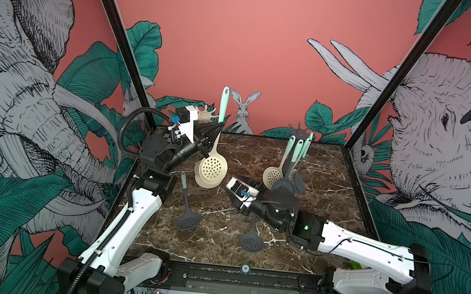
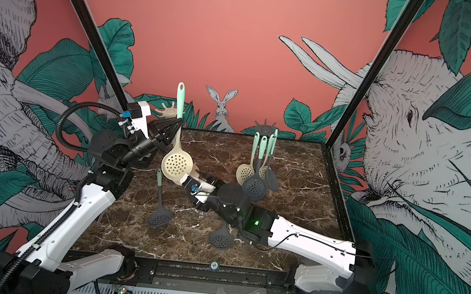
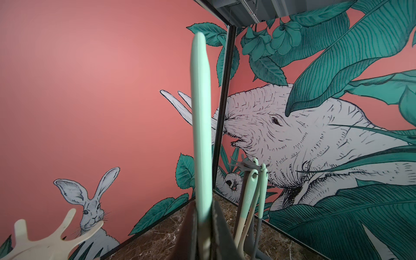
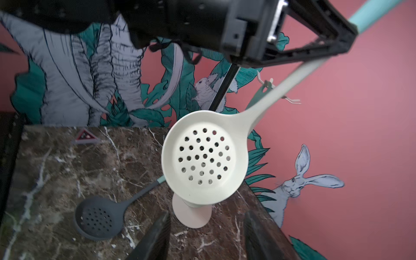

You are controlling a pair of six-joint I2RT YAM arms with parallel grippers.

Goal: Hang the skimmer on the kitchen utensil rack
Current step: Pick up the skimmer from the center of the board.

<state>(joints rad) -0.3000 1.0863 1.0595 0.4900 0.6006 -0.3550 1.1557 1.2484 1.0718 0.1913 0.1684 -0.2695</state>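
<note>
Right wrist view shows you the right gripper [image 4: 208, 227] at the bottom of the frame, its fingers [image 4: 155, 236] standing moderately apart and holding nothing. The cream skimmer [image 4: 203, 155] hangs at centre frame, clear of them. In both top views, left of centre, your left gripper [image 1: 217, 129] is clamped on that skimmer's neck below the mint handle. The bowl points down and the handle stands upright, just beside the hooks of the cream rack [image 1: 206, 115].

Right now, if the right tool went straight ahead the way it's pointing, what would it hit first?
Most likely the perforated bowl of the cream plastic skimmer, held up by the left tool. It hangs dead ahead of the open right tool, though depth is unclear.
</note>
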